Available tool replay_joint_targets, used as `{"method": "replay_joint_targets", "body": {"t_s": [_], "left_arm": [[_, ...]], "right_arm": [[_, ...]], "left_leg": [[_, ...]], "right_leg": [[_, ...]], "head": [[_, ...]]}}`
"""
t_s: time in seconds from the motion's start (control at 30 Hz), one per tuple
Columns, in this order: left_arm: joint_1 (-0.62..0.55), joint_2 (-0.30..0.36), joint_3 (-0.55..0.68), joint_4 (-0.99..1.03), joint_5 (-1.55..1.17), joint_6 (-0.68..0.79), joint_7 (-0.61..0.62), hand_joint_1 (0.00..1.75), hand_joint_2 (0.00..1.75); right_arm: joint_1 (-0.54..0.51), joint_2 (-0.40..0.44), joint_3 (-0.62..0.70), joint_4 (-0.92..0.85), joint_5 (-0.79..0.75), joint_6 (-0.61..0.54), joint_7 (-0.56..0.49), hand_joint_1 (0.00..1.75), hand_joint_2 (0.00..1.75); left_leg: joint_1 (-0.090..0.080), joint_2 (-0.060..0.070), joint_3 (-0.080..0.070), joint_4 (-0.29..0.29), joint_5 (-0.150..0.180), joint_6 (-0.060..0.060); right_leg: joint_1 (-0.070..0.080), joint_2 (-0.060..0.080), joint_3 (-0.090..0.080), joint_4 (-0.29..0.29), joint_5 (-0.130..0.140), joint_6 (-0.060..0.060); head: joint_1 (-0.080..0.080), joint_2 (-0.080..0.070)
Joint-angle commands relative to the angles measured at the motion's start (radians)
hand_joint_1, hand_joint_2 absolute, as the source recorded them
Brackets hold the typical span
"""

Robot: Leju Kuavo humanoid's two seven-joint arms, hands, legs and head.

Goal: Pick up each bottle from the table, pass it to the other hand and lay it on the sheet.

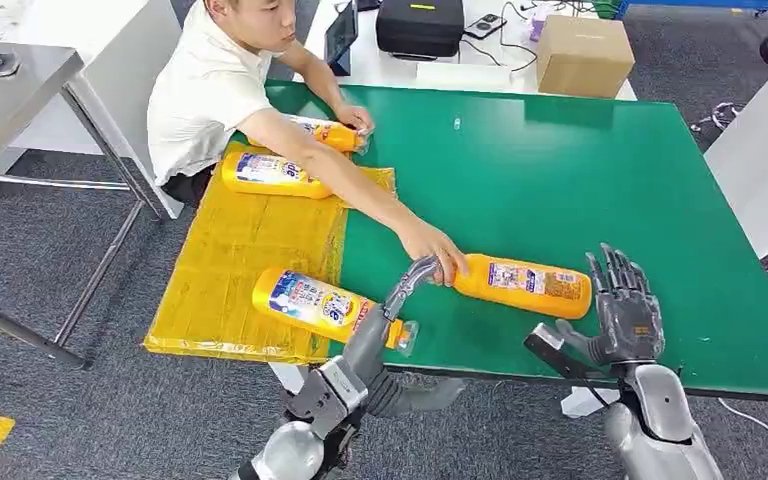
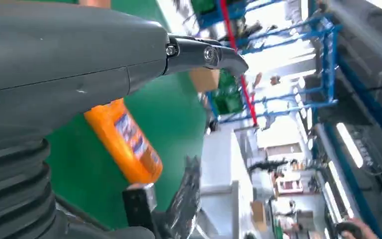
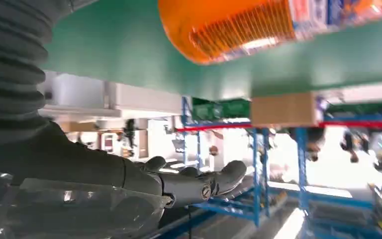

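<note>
An orange bottle (image 1: 525,285) (image 3: 258,25) lies on its side on the green table (image 1: 560,170), near the front edge. A person's hand (image 1: 432,245) rests on its neck end. My right hand (image 1: 620,305) (image 3: 179,181) stands open with fingers spread upward, just off the bottle's base and holding nothing. My left hand (image 1: 400,295) (image 2: 69,64) reaches in by the bottle's cap end with one finger curved; it grips nothing. Three more bottles lie on the yellow sheet (image 1: 220,260): one (image 1: 310,303) at its near edge, one (image 1: 270,175) farther back, one (image 1: 330,133) under the person's other hand.
The person (image 1: 210,80) leans over the table's far left corner, with an arm stretched across the sheet. A cardboard box (image 1: 583,55) and a black case (image 1: 420,25) sit behind the table. A grey metal table (image 1: 10,80) stands at the left.
</note>
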Motion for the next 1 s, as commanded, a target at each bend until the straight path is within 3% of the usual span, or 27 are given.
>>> {"method": "replay_joint_targets", "body": {"t_s": [0.03,0.27,0.5,0.73,1.0], "left_arm": [[0.008,0.053,-0.032,-0.048,-0.038,0.011,0.013,0.0,1.75],[-0.006,0.043,-0.035,-0.017,-0.033,0.003,0.015,0.0,1.75],[-0.022,0.042,-0.049,-0.003,-0.042,-0.002,0.014,0.0,1.75],[-0.025,0.042,-0.051,0.001,-0.043,-0.003,0.015,0.0,1.75],[-0.065,0.019,-0.072,0.035,-0.037,-0.006,0.018,0.0,1.75]], "right_arm": [[-0.084,-0.083,0.096,0.166,0.09,0.051,0.07,0.0,1.75],[-0.128,-0.069,0.134,0.238,0.112,0.086,0.067,0.0,1.75],[-0.205,0.021,0.174,0.347,0.087,0.049,0.064,0.0,1.75],[-0.209,0.027,0.167,0.368,0.063,0.045,0.053,0.0,1.75],[-0.3,0.124,0.15,0.593,-0.017,0.029,0.003,0.0,1.75]], "left_leg": [[0.0,0.002,0.003,-0.001,-0.001,-0.001],[0.001,0.003,0.004,-0.001,-0.002,-0.002],[0.002,0.007,0.006,-0.001,-0.002,-0.003],[0.001,0.002,0.003,-0.001,-0.001,-0.001],[0.001,0.003,0.003,0.0,0.0,-0.001]], "right_leg": [[0.0,0.002,0.002,-0.001,0.0,-0.001],[0.0,0.004,0.004,-0.001,0.0,-0.002],[0.001,0.008,0.004,-0.002,0.001,-0.003],[0.0,0.002,0.002,-0.001,0.0,-0.001],[0.0,0.003,0.002,-0.001,0.001,-0.002]], "head": [[0.0,0.0],[0.0,0.0],[0.0,0.0],[0.0,0.0],[0.0,0.0]]}}
